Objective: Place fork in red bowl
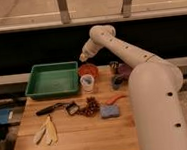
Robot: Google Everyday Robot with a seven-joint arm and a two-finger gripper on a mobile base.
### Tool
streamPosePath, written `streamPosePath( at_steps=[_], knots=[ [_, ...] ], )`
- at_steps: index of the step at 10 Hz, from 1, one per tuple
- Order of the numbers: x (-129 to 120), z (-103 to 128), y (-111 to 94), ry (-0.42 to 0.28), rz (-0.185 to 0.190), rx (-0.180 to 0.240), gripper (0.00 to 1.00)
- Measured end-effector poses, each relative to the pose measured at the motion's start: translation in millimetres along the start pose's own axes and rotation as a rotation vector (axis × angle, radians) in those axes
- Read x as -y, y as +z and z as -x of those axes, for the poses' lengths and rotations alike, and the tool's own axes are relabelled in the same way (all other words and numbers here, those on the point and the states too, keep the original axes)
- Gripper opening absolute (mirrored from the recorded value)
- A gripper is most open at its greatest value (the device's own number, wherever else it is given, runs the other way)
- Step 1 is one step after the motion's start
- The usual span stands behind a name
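The red bowl (88,69) sits at the back of the wooden table, just right of the green tray. My gripper (83,57) hangs well above the bowl's back left rim, at the end of the white arm that reaches in from the right. The fork is not visible in this view. I cannot tell whether the gripper holds anything.
A green rectangular tray (52,80) stands at the back left. A clear cup (88,82) is right in front of the red bowl. A purple bowl (120,72) lies partly behind my arm. A black-handled utensil (52,108), grapes (91,107), a blue sponge (110,111) and a yellow peel (46,130) lie nearer the front.
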Motion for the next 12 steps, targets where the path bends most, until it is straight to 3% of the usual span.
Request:
streamPosePath(
  at_steps=[5, 9, 10, 12],
  knots=[
    [3.7, 15.8, 9.0, -0.018, 0.010, 0.016, 0.00],
    [7.5, 19.0, 34.7, -0.023, 0.063, -0.002, 0.00],
    [7.5, 15.7, 42.2, -0.017, 0.077, -0.011, 0.03],
    [8.9, 4.8, 59.0, 0.003, 0.106, -0.036, 0.22]
  ],
)
